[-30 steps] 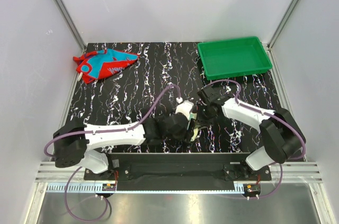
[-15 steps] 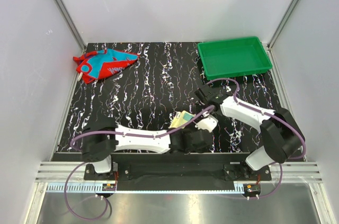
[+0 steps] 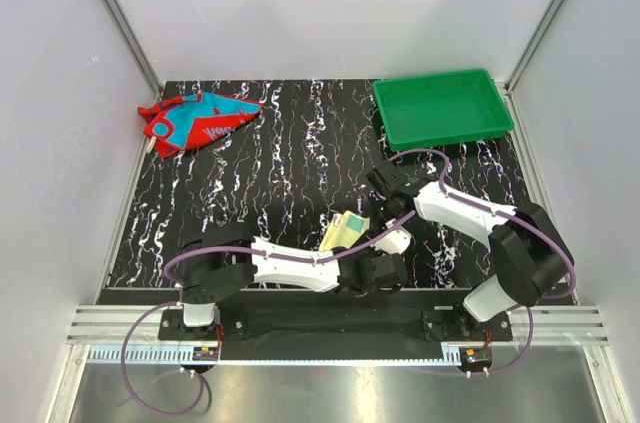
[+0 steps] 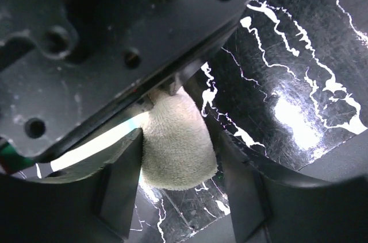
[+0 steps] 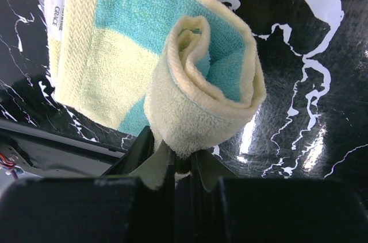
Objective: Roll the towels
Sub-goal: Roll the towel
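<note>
Right fingers (image 5: 137, 152) are pinching the rolled end of the pale yellow towel (image 5: 195, 82), which is lying low and centre in the top view on the black marbled worktop (image 3: 290, 163). Left fingers (image 4: 118, 191) are straddling that same roll, though I cannot tell whether they are squeezing it. Being soft, light looped terry, it is likely trying to spring open, so gripping across the roll's thickness seems best. Crumpled at upper left, the red towel (image 3: 198, 119) is waiting.

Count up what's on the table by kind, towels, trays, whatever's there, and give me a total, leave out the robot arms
Towels: 2 (yellow towel, red towel)
Trays: 1 (green tray)
Total: 3
</note>
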